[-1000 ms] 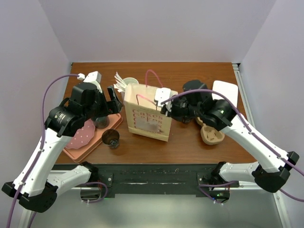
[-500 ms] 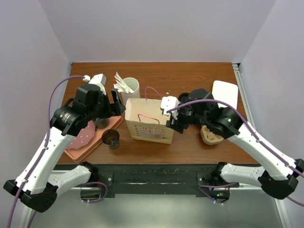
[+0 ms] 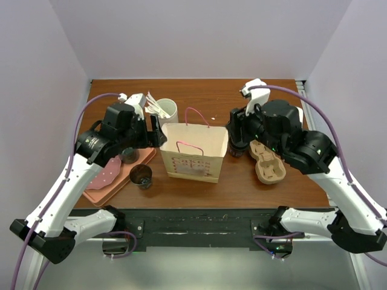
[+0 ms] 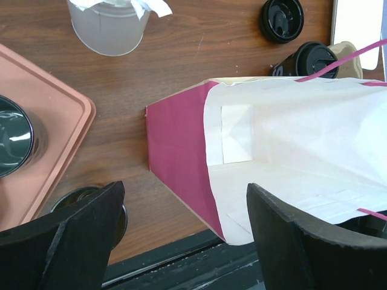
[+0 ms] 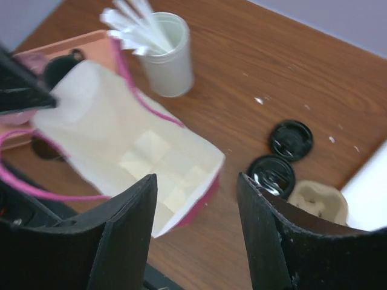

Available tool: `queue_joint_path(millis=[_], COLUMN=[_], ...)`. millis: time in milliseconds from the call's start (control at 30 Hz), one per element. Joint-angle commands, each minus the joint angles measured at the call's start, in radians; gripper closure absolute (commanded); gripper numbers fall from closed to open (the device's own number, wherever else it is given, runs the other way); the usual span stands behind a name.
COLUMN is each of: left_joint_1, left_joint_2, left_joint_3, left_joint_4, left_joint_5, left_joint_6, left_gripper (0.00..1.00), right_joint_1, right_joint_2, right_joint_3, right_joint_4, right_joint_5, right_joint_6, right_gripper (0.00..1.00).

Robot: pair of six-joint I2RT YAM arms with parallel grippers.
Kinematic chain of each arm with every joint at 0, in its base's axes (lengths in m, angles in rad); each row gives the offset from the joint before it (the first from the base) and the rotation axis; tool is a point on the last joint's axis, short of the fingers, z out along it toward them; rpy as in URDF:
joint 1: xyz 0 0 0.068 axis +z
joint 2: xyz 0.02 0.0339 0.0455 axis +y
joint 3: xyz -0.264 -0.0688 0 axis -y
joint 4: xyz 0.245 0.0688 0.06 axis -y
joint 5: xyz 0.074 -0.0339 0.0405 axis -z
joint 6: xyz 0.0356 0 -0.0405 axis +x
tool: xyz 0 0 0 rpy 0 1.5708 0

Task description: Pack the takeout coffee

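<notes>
The takeout coffee [image 4: 314, 60], a dark cup with a black lid [image 5: 272, 175], stands right of the open paper bag [image 3: 193, 151], against the tan carrier [image 3: 269, 163]. In the top view my right arm hides it. My left gripper [image 3: 156, 134] hangs open at the bag's left end; in the left wrist view the bag's near corner [image 4: 199, 199] lies between its fingers, with the gripper [image 4: 187, 241] holding nothing. My right gripper [image 3: 237, 134] is open above the bag's right end, and in the right wrist view it [image 5: 196, 235] has only bag rim and table between the fingers.
A second black lid [image 4: 281, 18] lies behind the coffee. The white cup of stirrers [image 3: 164, 110] stands behind the bag. A pink tray [image 3: 100, 192] at left carries a dark open cup [image 4: 12, 136]; another open cup [image 3: 142, 175] stands beside it. A white plate [image 4: 360, 24] is back right.
My right gripper has opened, let go of the bag's rim and pulled up and back to the right. The bag has settled upright with its mouth open. My left gripper shifted slightly right and down.
</notes>
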Motion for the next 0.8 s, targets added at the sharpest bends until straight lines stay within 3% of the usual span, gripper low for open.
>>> queue_joint_path(millis=[0,100,300,467,633,767], left_joint_1=[0.004,0.004,0.004,0.001,-0.008,-0.036], left_joint_2=[-0.017,-0.044,-0.120,-0.160,-0.200,-0.211], left_joint_3=[0.008,0.010,0.010,0.002,-0.038,-0.036], left_joint_4=[0.056,0.061,0.072,0.075,0.073,0.058], left_joint_5=[-0.001,-0.021,-0.066,0.009,0.097,0.063], left_joint_6=[0.020,0.021,-0.005,-0.013,-0.048,-0.031], left_gripper=[0.11,0.08,0.00,0.00,0.00,0.00], right_joint_1=[-0.072,-0.242,-0.443,-0.483,-0.571,-0.583], right_joint_2=[0.069,0.084,0.100,0.101,0.133,0.101], right_joint_3=[0.045,0.020,-0.165,-0.420,-0.483,-0.541], right_joint_4=[-0.174,-0.214,-0.180,-0.016,-0.011,0.090], right_joint_5=[0.251,0.182,0.131,-0.035,-0.033,-0.056], right_joint_6=[0.135,0.126,0.134,0.031,0.129,-0.001], right_gripper=[0.43,0.43,0.42,0.41,0.44,0.45])
